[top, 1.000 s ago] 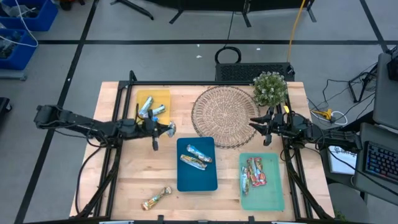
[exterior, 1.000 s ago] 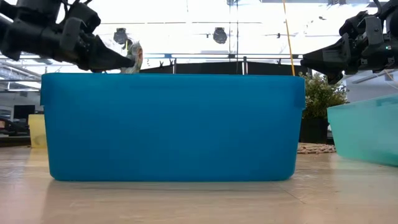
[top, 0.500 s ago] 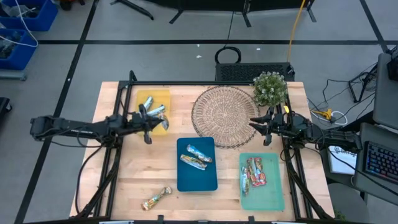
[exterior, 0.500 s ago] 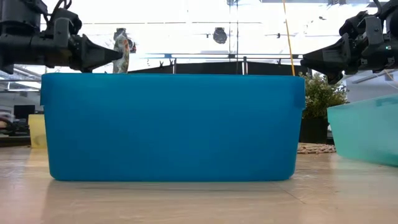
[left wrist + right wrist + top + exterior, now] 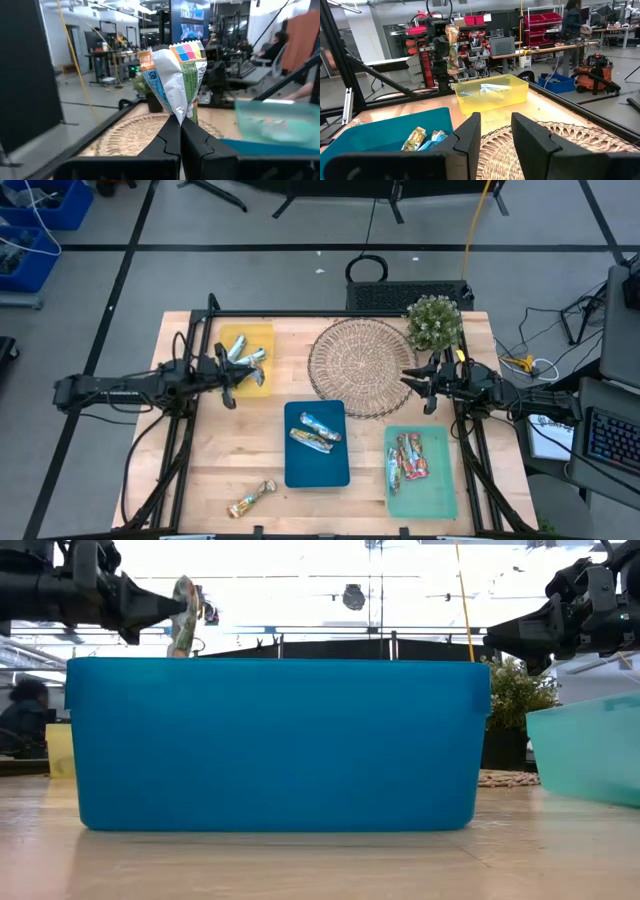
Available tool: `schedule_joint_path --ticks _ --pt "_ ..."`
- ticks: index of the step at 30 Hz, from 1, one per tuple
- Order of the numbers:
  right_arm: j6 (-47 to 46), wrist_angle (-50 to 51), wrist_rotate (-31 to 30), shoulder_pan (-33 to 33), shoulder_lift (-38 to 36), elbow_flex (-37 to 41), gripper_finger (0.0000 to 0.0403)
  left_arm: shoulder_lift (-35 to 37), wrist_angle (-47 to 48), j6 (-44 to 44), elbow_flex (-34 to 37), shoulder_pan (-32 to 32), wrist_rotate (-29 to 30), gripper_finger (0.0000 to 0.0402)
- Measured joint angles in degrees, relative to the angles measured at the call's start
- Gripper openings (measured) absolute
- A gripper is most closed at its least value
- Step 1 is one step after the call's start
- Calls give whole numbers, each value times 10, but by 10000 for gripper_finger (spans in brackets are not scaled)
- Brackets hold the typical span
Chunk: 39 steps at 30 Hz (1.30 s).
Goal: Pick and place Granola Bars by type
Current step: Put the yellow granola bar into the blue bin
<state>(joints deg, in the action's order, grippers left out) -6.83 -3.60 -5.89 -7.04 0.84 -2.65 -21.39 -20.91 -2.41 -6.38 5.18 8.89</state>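
A: Where is the left gripper (image 5: 238, 375)?
B: Jaws clenched on a granola bar (image 5: 175, 80), held up over the yellow tray (image 5: 262, 333).
A: And the right gripper (image 5: 409, 379)?
B: Jaws released, hovering beside the wicker mat (image 5: 355, 360)

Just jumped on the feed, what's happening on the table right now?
The left gripper is shut on a granola bar, holding it in the air over the yellow tray, which already has a few bars in it. The right gripper waits open at the edge of the wicker mat. The blue tray holds two bars and the green tray several red ones. One loose bar lies on the table near the front edge.
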Motion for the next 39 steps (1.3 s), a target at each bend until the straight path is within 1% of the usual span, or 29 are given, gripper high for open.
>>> schedule_joint_path --ticks 1,3,9,11,13,14,18,21,25,27,29,31,35,37,39 --pt "0 0 0 0 0 0 100 4 11 11 -5 -1 -7 0" --pt "0 0 0 0 0 0 100 6 11 29 -11 -5 -45 0" --pt "0 0 0 0 0 0 100 -12 3 104 -13 -38 -219 0" --pt "0 0 0 0 0 0 100 -27 -10 132 -13 -55 -250 0" --pt "0 0 0 0 0 0 100 -48 -30 144 -13 -74 -250 0" --pt "0 0 0 0 0 0 100 -60 -42 145 -13 -84 -239 0" --pt "0 0 0 0 0 0 100 -119 -100 115 -13 -124 -202 0" --pt "0 0 0 0 0 0 100 -176 -166 88 -13 -149 -191 0" --pt "0 0 0 0 0 0 100 -251 -278 74 -13 -173 -189 0" --pt "0 0 0 0 0 0 100 -286 -305 74 -20 -181 -188 0" --pt "0 0 0 0 0 0 100 -315 -293 72 -44 -185 -185 0" --pt "0 0 0 0 0 0 100 -347 -256 72 -79 -189 -166 0" --pt "0 0 0 0 0 0 100 -421 -97 74 -174 -188 -134 0" --pt "0 0 0 0 0 0 100 -460 -25 71 -222 -188 -132 0" --pt "0 0 0 0 0 0 100 -500 23 71 -263 -188 -134 0"
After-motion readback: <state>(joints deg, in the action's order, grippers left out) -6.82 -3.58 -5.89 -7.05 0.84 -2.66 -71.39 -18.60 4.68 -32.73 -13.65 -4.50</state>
